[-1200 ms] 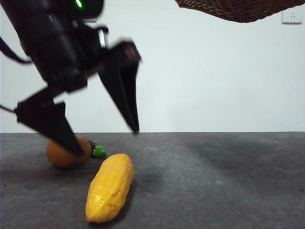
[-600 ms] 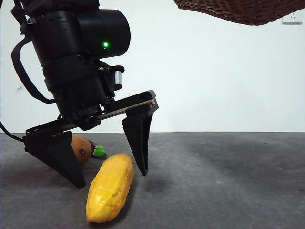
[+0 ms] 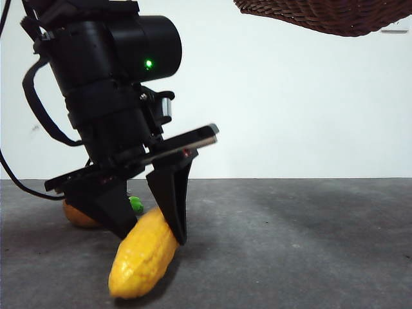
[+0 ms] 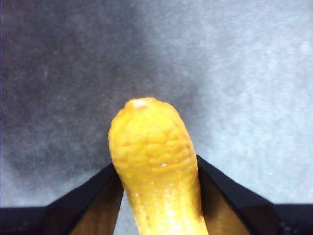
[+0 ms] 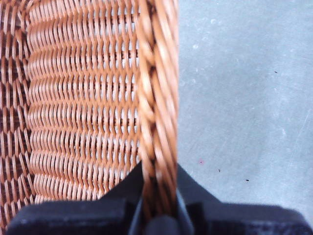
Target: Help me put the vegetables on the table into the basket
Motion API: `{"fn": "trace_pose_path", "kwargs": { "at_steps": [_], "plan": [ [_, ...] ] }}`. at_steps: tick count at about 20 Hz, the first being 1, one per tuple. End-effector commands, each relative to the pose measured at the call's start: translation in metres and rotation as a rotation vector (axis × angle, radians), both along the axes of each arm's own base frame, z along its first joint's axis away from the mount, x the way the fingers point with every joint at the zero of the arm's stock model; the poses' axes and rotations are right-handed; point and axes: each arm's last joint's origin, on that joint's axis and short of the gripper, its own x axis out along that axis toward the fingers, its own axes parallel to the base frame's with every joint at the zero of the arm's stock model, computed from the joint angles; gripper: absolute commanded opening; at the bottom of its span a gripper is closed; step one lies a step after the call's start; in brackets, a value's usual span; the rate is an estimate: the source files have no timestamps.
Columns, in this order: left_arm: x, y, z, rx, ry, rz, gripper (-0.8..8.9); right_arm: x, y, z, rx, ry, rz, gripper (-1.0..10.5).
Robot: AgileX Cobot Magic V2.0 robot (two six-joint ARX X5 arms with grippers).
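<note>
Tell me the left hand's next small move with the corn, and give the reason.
Probably lift straight up. The left hand has its jaws closed on the corn cob, whose near end rests on the table. The basket hangs high above, held at its rim by the right hand, so the cob must rise before it can travel there.

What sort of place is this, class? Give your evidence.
Probably an indoor robot test bench: a bare grey table against a plain white wall, toy corn in the left gripper.
</note>
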Motion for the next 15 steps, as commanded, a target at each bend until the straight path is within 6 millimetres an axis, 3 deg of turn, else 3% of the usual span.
{"fn": "trace_pose_path", "kwargs": {
  "at_steps": [1, 4, 9, 12, 15],
  "plan": [
    [-0.005, 0.003, 0.019, -0.042, -0.068, -0.039, -0.08, -0.001, 0.0, 0.003, 0.016, -0.021, 0.003, -0.1],
    [-0.02, 0.017, 0.058, -0.067, -0.198, -0.071, -0.08, 0.005, 0.002, 0.0, 0.012, -0.004, 0.003, -0.1],
    [-0.065, 0.052, 0.124, -0.095, -0.451, -0.114, -0.08, 0.031, 0.01, -0.017, 0.018, 0.077, 0.029, -0.1],
    [-0.089, 0.076, 0.147, -0.118, -0.554, -0.155, -0.08, 0.051, 0.015, -0.029, 0.02, 0.115, 0.024, -0.1],
    [-0.103, 0.09, 0.156, -0.106, -0.611, -0.211, -0.08, 0.07, 0.022, -0.045, 0.046, 0.18, 0.032, -0.1]
  ]
}}
